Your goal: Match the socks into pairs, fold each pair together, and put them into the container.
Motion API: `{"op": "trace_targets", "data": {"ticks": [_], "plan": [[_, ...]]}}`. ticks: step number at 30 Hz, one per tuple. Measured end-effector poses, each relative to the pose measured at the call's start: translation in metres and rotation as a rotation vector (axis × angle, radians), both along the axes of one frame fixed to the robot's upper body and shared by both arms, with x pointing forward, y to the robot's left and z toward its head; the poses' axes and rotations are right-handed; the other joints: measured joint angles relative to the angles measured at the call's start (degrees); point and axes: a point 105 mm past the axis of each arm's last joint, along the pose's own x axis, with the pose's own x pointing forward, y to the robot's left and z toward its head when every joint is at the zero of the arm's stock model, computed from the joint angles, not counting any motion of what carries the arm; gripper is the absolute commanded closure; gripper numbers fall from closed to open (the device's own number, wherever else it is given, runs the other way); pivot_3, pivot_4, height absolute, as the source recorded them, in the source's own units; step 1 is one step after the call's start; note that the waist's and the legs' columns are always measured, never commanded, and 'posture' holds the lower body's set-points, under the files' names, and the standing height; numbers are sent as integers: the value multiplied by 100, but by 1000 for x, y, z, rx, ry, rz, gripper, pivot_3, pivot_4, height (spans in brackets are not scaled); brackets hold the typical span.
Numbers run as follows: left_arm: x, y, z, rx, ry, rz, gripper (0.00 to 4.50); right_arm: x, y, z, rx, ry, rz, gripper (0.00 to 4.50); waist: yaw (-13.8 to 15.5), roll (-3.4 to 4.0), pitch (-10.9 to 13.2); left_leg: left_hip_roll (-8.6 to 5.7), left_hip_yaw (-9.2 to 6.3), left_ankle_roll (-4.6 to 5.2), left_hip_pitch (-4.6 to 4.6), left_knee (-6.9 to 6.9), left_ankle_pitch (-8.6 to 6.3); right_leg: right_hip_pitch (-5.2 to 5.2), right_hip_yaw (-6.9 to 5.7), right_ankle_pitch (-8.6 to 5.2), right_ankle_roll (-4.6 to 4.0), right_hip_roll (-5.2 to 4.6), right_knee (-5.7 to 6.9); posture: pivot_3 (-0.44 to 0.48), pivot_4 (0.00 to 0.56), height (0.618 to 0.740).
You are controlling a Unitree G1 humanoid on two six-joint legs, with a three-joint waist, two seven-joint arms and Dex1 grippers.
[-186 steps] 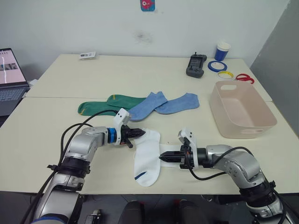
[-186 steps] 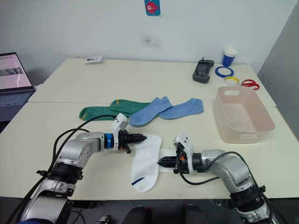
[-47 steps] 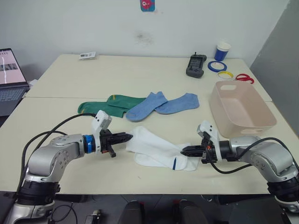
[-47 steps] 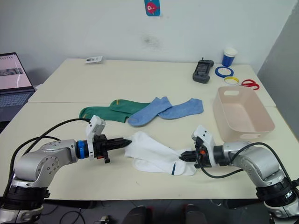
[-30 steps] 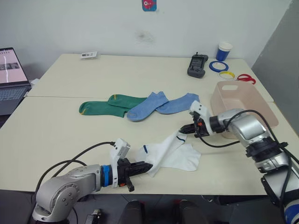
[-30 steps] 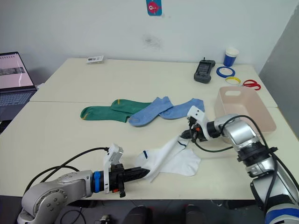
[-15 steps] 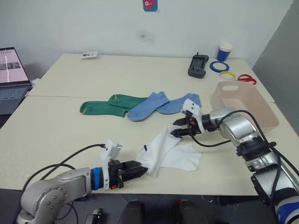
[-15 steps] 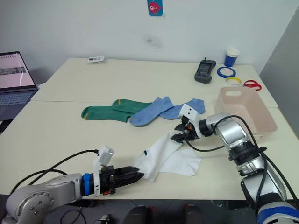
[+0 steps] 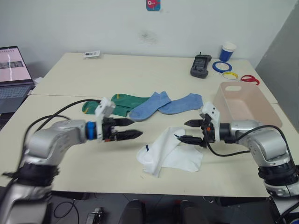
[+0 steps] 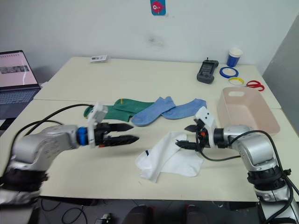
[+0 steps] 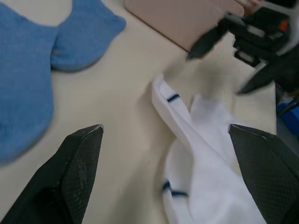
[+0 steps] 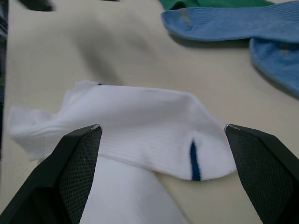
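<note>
Between both open end effectors, folded white socks [image 9: 169, 151].

Looks like an office or lab: plain white wall [image 9: 93, 23], pale worktables [image 9: 140, 70], an open laptop [image 9: 14, 70] by the left edge, tape rolls [image 9: 219, 66].

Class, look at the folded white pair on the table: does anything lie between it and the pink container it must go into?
Only the right pincer, open, sits between the white pair and the container. Otherwise bare table; the blue socks lie farther back.
</note>
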Motion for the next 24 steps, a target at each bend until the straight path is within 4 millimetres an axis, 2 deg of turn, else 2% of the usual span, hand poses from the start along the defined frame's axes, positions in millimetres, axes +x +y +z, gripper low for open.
{"op": "trace_targets", "data": {"ticks": [3, 6, 10, 11, 14, 18, 24], "plan": [[19, -33, -2, 9, -48, -74, 43, -9, 2, -7, 4, 23, -12, 0, -14, -2, 1, -3, 0, 0, 1, 2, 0, 0, 1, 1, 2, 1, 1, 0, 150, 740], [28, -68, -12, 26, -74, -160, 43, -12, -2, -14, -3, 42, -54, 0, -55, -2, 1, -4, 0, 1, 1, 1, 0, -1, 2, 1, 2, 5, 3, 0, 150, 740], [40, -96, -25, 74, -94, -222, 43, -19, -2, -15, -2, 51, -74, 0, -85, -5, 2, -4, -4, 1, 1, 2, 0, -4, 2, 0, 3, 24, 5, 0, 150, 740], [42, -101, -27, 86, -100, -231, 215, -19, -2, -14, -1, 49, -79, 0, -93, -5, 2, -2, -5, 2, 1, 1, 0, -5, 2, -3, 8, 27, 6, 0, 150, 740], [47, -103, -34, 140, -104, -244, 973, -20, -1, -13, 3, 51, -90, 0, -106, -5, 2, 5, -8, 3, 5, 1, -1, -6, 5, -14, 26, 41, 9, 0, 150, 740], [47, -93, -54, 212, -53, -241, 2296, -21, 0, -12, -1, 50, -105, 0, -104, -5, 3, 8, -14, 3, 2, 1, -1, -8, 5, -14, 26, 45, 9, 0, 150, 740], [45, -81, -56, 208, -42, -232, 4354, -21, 2, -10, 11, 51, -95, 0, -102, -5, 3, 10, -10, 3, 2, 2, -1, -8, 9, -14, 25, 42, 9, 0, 150, 740]]}}
